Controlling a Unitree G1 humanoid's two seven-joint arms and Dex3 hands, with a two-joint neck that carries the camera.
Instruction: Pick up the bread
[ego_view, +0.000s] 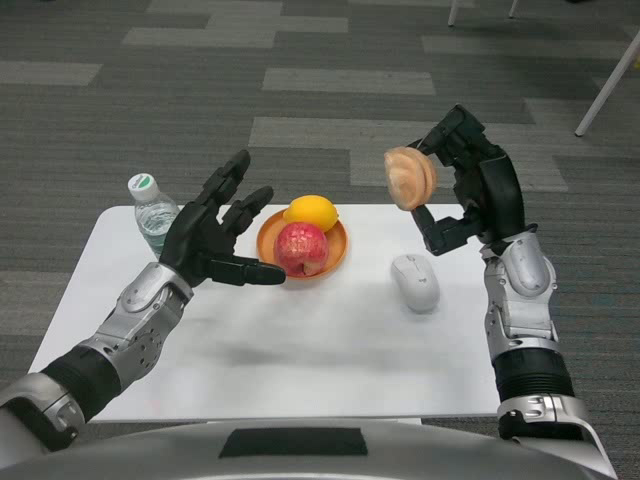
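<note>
The bread (410, 177), a tan round bun, is up in the air above the table's right side. My right hand (470, 180) grips it from the right, with its fingers over the top and the thumb below. My left hand (215, 238) hovers over the left part of the table with its fingers spread and nothing in it, just left of the orange plate.
An orange plate (338, 258) in the middle holds a red apple (301, 249) and a yellow lemon (311, 212). A white computer mouse (415, 282) lies below the raised bread. A clear water bottle (154, 215) stands at the back left of the white table (300, 350).
</note>
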